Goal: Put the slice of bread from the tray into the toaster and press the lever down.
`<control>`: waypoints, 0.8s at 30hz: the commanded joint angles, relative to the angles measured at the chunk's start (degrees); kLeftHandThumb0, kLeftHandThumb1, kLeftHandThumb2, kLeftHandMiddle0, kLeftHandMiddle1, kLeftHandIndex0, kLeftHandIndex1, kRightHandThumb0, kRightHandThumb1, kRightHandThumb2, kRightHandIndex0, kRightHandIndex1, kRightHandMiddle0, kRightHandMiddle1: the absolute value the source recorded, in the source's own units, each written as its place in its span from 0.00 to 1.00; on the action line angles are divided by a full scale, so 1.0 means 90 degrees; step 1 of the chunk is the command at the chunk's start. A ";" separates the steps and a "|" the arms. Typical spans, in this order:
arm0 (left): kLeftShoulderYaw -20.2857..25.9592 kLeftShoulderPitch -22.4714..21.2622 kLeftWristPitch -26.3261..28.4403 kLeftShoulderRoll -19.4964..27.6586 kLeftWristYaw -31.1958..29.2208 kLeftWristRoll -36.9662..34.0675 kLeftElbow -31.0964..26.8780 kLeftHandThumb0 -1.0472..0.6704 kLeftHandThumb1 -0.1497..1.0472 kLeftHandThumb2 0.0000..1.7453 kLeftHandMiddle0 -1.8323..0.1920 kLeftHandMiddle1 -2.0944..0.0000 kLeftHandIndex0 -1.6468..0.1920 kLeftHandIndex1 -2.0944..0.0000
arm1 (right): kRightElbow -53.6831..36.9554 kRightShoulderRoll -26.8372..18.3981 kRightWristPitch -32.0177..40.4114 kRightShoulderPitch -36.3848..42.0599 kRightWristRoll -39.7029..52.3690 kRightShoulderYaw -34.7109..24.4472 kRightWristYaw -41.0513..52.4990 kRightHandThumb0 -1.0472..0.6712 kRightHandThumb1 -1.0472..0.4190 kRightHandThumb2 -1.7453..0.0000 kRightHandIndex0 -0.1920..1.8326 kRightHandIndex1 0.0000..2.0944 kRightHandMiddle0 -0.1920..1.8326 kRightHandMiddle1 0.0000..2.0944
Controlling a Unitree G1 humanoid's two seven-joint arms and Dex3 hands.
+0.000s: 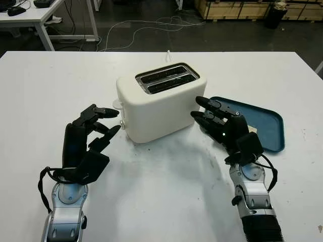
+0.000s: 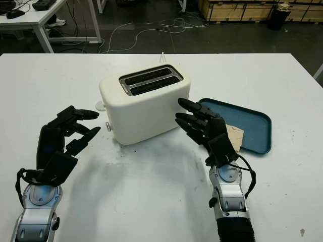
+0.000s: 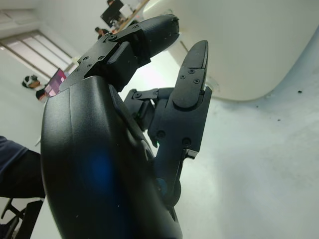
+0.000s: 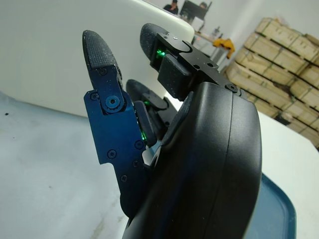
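A cream two-slot toaster (image 1: 161, 103) stands mid-table, its lever (image 1: 117, 105) on the end facing my left hand. The blue tray (image 1: 262, 118) lies to its right. A pale slice of bread (image 2: 234, 135) sits on the tray, mostly hidden behind my right hand. My right hand (image 1: 200, 114) is open between the toaster's right end and the tray, holding nothing. My left hand (image 1: 110, 121) is open just left of the toaster, fingertips close to the lever end without touching it. The toaster wall (image 4: 45, 45) looms beyond the right fingers (image 4: 99, 55).
The white table (image 1: 161, 201) reaches to an edge at the back. Beyond it are a dark floor with cables (image 1: 151, 25), another desk (image 1: 30, 20) at the back left and wooden crates (image 1: 242, 7) at the back right.
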 commanded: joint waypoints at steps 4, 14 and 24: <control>0.0071 -0.0172 -0.0125 -0.0087 0.0078 -0.0182 0.0057 0.49 0.89 0.08 0.63 0.27 0.58 0.56 | -0.0022 -0.0012 0.0132 0.0017 -0.0022 0.0007 -0.0056 0.31 0.14 1.00 0.46 0.20 0.50 0.00; 0.0042 -0.0217 -0.0083 -0.0080 0.0112 -0.0153 0.0063 0.48 0.89 0.08 0.63 0.27 0.58 0.55 | -0.0172 -0.0132 -0.0130 0.0172 -0.0026 0.0007 0.0074 0.31 0.14 1.00 0.44 0.21 0.50 0.00; 0.0064 -0.0187 0.0002 -0.0028 0.0009 -0.0230 0.0035 0.48 0.89 0.08 0.62 0.27 0.58 0.54 | -0.0491 -0.1034 -0.2867 0.1011 -0.2275 -0.0124 -0.1063 0.32 0.15 1.00 0.43 0.19 0.46 0.00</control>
